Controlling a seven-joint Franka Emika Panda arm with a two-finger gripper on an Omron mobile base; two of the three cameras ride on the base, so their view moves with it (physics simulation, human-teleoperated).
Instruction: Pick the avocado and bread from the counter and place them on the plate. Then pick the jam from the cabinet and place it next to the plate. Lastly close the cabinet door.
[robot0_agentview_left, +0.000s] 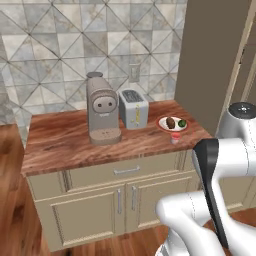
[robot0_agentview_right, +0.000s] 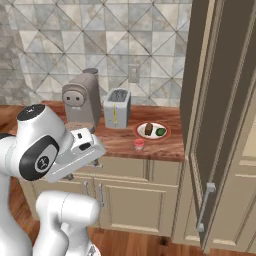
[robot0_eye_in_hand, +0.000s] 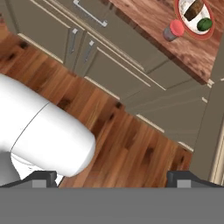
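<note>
The bread (robot0_agentview_right: 148, 129) and avocado (robot0_agentview_right: 160, 132) sit on the plate (robot0_agentview_right: 153, 137), the jam (robot0_agentview_right: 139, 144) stands just beside it on the counter (robot0_agentview_right: 120, 142), and the gripper (robot0_eye_in_hand: 111, 177) hangs wide open, holding nothing, because only the open door (robot0_agentview_right: 220, 100) is left to shut.

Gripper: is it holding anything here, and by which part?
Nothing is held. The gripper is open over the floor, with only floorboards between its fingertips.
</note>
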